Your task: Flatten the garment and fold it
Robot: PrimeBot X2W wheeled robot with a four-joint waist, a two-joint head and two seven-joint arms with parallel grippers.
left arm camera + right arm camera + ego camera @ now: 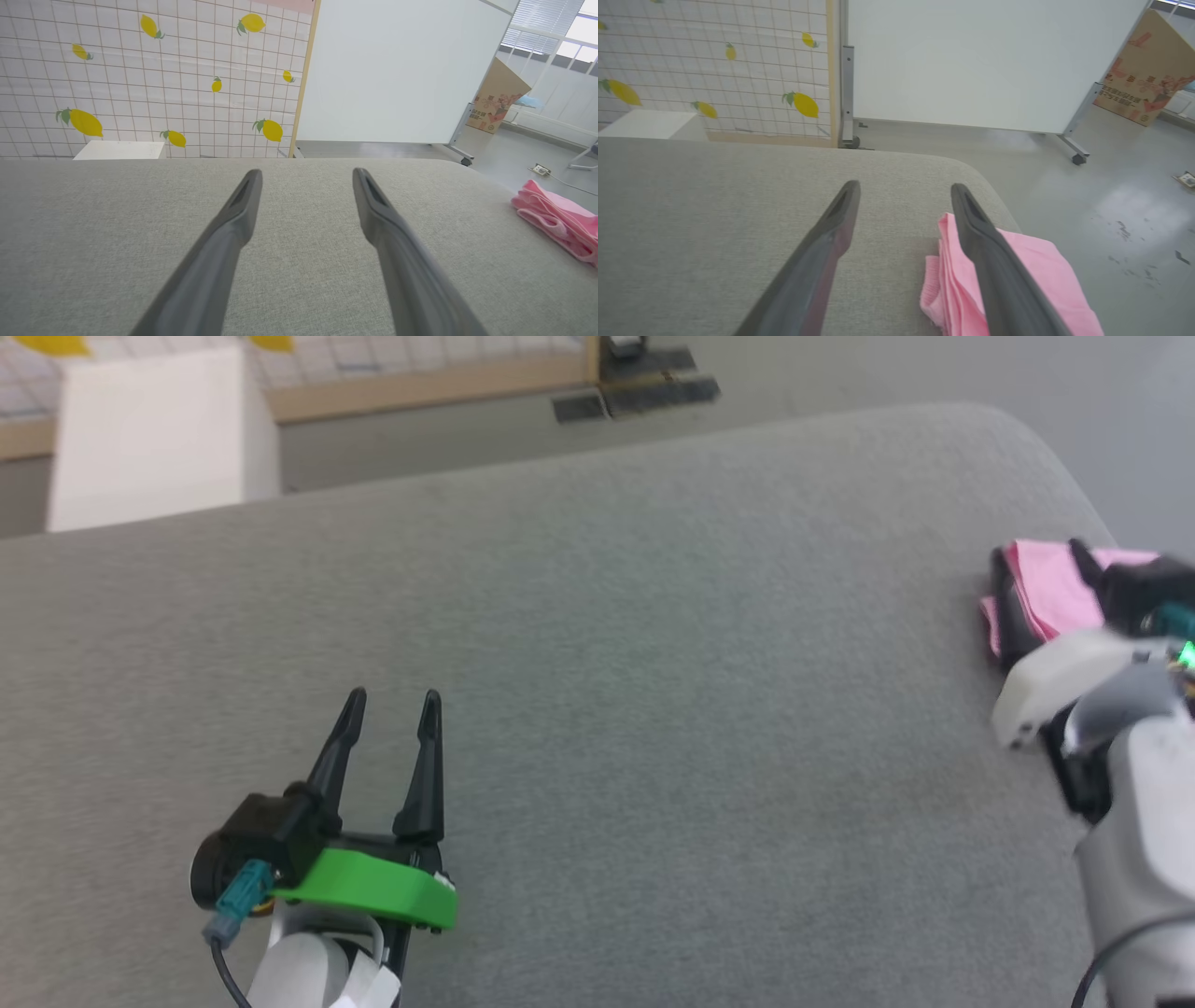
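The garment is a folded pink bundle lying at the far right edge of the grey padded surface. My right gripper stands open just over it, and my pale forearm hides part of the fabric. In the right wrist view the garment lies under and beside the right-hand finger of my right gripper; the gap between the fingers holds no cloth. My left gripper hovers open at the lower left, well away from the garment. Nothing sits between the fingers of the left gripper.
The grey surface rounds off at its right corner, with bare floor beyond. Behind stand a white box, a lemon-patterned grid screen, a white wheeled board and a cardboard box.
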